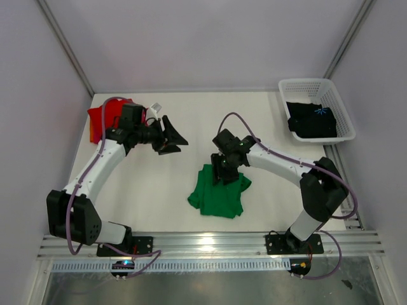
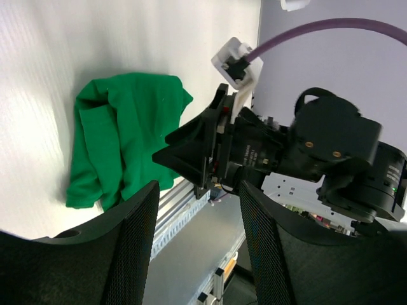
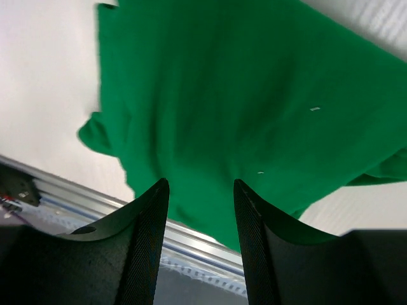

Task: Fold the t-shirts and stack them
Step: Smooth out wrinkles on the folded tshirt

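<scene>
A bright green t-shirt point(image 1: 218, 194) point(image 2: 121, 140) point(image 3: 241, 95) lies crumpled on the white table, near the front middle. My right gripper point(image 1: 221, 173) point(image 3: 200, 190) hangs open just over its far edge, with nothing between its fingers. A red t-shirt point(image 1: 102, 121) lies bunched at the far left, partly hidden under my left arm. My left gripper point(image 1: 178, 140) point(image 2: 198, 203) is open and empty in the air, pointing toward the right arm, well left of the green shirt. A black t-shirt with a small blue print point(image 1: 311, 122) lies in the basket.
The white lattice basket point(image 1: 305, 83) stands at the far right corner. An aluminium rail point(image 1: 203, 244) runs along the near table edge, where both arm bases sit. Grey walls close in the back and sides.
</scene>
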### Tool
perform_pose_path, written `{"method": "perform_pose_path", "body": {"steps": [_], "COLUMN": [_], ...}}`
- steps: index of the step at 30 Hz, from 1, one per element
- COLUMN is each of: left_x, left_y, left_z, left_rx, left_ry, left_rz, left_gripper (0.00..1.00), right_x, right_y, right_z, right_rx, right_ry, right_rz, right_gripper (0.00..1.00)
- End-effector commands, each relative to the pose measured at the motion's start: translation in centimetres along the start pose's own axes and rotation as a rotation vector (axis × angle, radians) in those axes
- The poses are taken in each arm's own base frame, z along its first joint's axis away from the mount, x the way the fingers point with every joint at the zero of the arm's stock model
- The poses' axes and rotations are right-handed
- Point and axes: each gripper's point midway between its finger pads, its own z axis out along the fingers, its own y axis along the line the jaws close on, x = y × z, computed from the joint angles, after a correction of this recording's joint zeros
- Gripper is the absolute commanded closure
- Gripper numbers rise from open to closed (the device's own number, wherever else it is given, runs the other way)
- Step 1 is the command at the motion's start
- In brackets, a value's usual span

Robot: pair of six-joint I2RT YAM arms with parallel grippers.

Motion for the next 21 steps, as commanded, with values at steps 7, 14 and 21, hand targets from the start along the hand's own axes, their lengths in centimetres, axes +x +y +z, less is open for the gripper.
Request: {"method": "perform_pose_path", "body": {"steps": [7,14,21], "left_x": [-0.5,-0.6,-0.5], "left_y": [-1.5,-1.8,-2.0], "left_z": [-0.9,-1.0,-1.6], "left_rx": [0.031,0.044,0.041], "left_ry": [-0.018,-0.019,-0.028], "left_rz": [0.068,0.065,0.073], "left_gripper": [0.44,0.44,0.44], "right_x": [2.9,2.7,-0.1], "right_y": [-4.4,-5.2,-4.4], "right_z": [1.2,4.1,8.1], "right_rx": [0.219,0.257,0.261], "right_ry": [0.06,0.085,0.121], "right_rz": [0.158,0.15,0.035], "right_gripper": [0.5,0.5,0.5]}}
